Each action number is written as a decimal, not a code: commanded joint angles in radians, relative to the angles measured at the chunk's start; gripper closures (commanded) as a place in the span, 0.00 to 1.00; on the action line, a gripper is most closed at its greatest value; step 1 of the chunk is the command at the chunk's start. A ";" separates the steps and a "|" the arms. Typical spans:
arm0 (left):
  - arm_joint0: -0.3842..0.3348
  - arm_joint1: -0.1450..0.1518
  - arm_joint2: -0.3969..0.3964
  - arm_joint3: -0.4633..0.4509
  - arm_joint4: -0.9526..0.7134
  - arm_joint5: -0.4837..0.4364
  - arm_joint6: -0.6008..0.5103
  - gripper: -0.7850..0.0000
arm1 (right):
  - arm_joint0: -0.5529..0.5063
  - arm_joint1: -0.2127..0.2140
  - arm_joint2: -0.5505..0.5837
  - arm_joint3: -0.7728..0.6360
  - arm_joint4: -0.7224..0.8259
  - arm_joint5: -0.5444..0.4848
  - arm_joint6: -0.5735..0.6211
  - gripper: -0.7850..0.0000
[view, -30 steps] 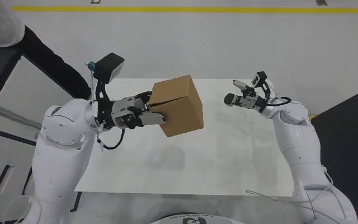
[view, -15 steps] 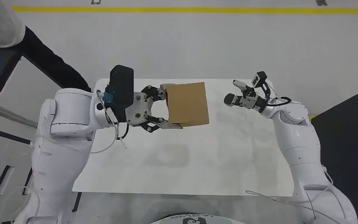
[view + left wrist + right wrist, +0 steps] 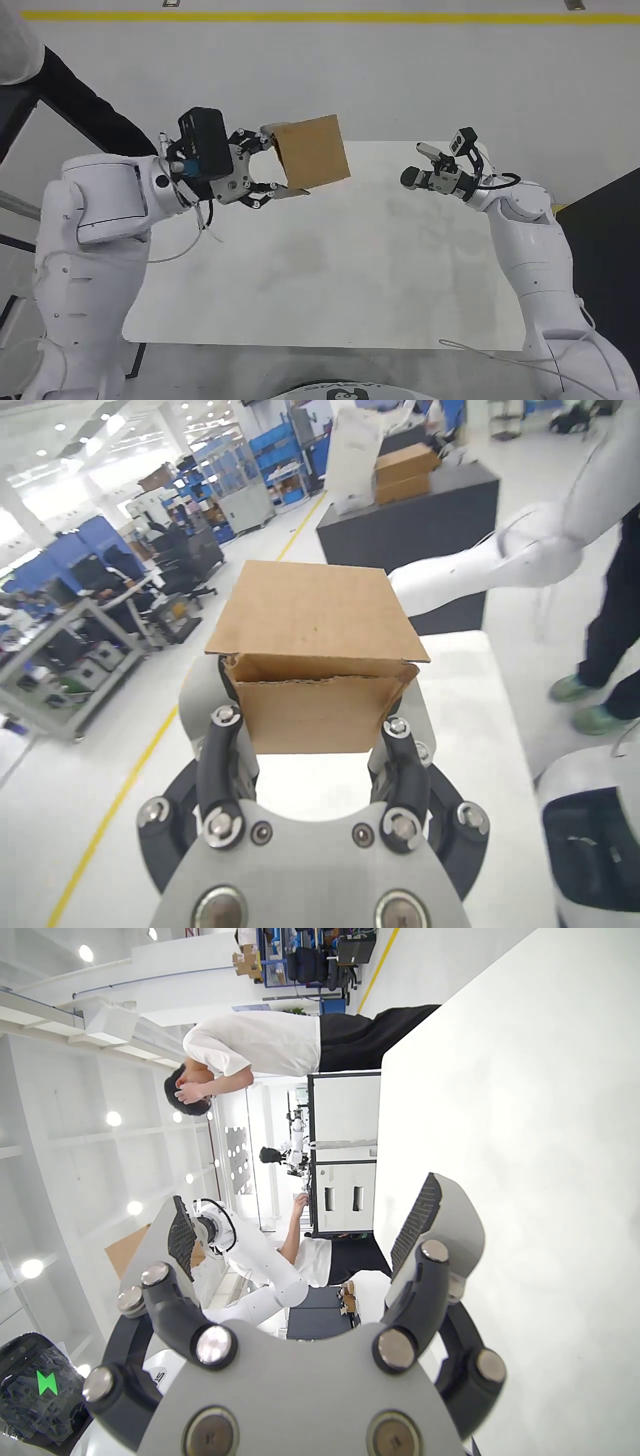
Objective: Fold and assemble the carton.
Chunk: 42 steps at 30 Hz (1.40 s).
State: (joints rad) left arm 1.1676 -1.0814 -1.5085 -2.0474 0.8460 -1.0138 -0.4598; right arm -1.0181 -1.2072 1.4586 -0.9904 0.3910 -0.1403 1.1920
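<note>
The brown carton [image 3: 312, 150] is held in the air above the far left part of the white table [image 3: 400, 280]. My left gripper [image 3: 272, 162] is clamped across its two opposite sides. In the left wrist view the carton [image 3: 310, 625] has a flat closed face on one side and a torn-edged flap facing the camera, with my left gripper [image 3: 312, 720] clamped across that flap's two sides. My right gripper [image 3: 415, 165] hovers over the table's far right part, a good way from the carton, open and holding nothing. In its own view the right gripper [image 3: 305, 1208] stands with jaws wide apart.
A black bench [image 3: 410, 525] carrying cardboard boxes stands past the table's right end. A dark surface [image 3: 610, 230] borders the table on the right. The table's middle and near part [image 3: 330, 300] are bare white.
My left arm has swung the carton toward the far left of the table, turning it as it went. The right arm has kept still.
</note>
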 commanded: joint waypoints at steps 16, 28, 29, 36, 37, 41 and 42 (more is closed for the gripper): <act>0.108 0.101 -0.013 0.084 1.366 0.318 1.334 1.00 | 0.000 0.000 0.000 0.000 0.000 0.000 0.000 0.00; 0.126 0.108 -0.010 0.055 1.455 0.428 1.356 1.00 | 0.000 0.000 0.000 0.000 0.000 0.000 0.000 0.00; 0.132 0.114 -0.006 0.053 1.521 0.458 1.390 1.00 | 0.000 0.000 0.000 0.000 0.000 0.000 0.000 0.00; 0.139 0.131 -0.035 0.051 1.690 0.776 1.521 1.00 | 0.000 0.000 0.000 0.000 0.000 0.000 0.000 0.00; 0.143 0.132 -0.044 0.050 1.718 0.844 1.518 1.00 | 0.000 0.000 0.000 0.000 0.000 0.000 0.000 0.00; 0.153 0.132 -0.060 0.038 1.721 0.952 1.493 1.00 | 0.000 0.000 0.000 0.000 0.000 0.000 0.000 0.00; 0.154 0.132 -0.064 0.033 1.723 0.973 1.487 1.00 | 0.000 0.000 0.000 0.000 0.000 0.000 0.000 0.00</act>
State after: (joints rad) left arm 1.3207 -0.9489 -1.5685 -2.0085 2.5713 -0.0671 1.0341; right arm -1.0181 -1.2072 1.4586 -0.9904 0.3910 -0.1403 1.1920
